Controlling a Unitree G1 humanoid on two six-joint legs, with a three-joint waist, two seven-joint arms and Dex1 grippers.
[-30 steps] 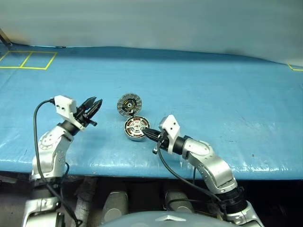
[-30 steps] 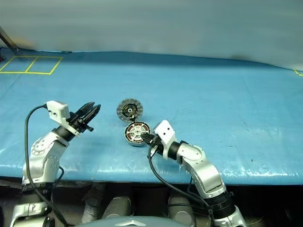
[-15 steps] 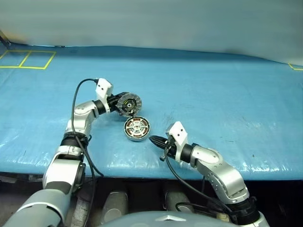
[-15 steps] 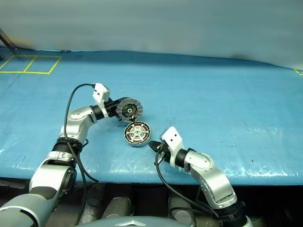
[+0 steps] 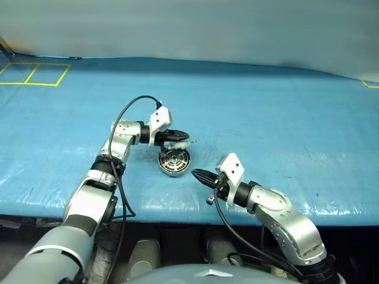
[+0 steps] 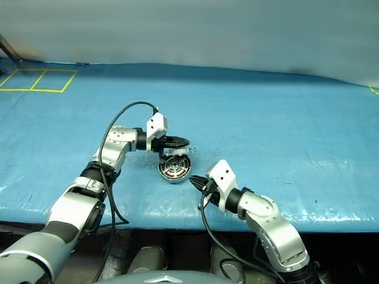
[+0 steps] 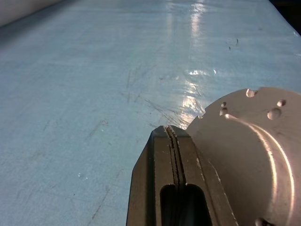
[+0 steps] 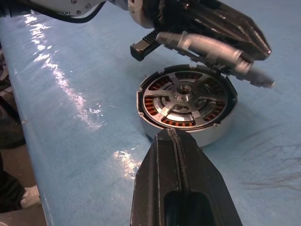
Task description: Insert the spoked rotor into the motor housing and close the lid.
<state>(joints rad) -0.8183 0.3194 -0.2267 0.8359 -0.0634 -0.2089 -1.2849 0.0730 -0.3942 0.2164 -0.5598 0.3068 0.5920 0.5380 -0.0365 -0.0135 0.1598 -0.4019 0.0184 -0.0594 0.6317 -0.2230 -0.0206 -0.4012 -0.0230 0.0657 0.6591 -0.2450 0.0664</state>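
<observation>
Beneath the closed left pincer [image 6: 185,142], the half-lowered lid [image 8: 211,49] over motor housing [image 8: 214,129].

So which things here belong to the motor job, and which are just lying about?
Belongs to the job:
- motor housing, with the spoked rotor seated inside
- lid, half lowered over the housing
- left gripper, shut, against the lid
- right gripper, shut, near the housing

Just there:
- blue table cover
- yellow tape lines

Blue table cover [image 5: 284,112], yellow tape lines [image 5: 35,74], silver motor housing [image 8: 188,101] with copper-orange windings, silver-spoked rotor [image 8: 181,96]
</observation>
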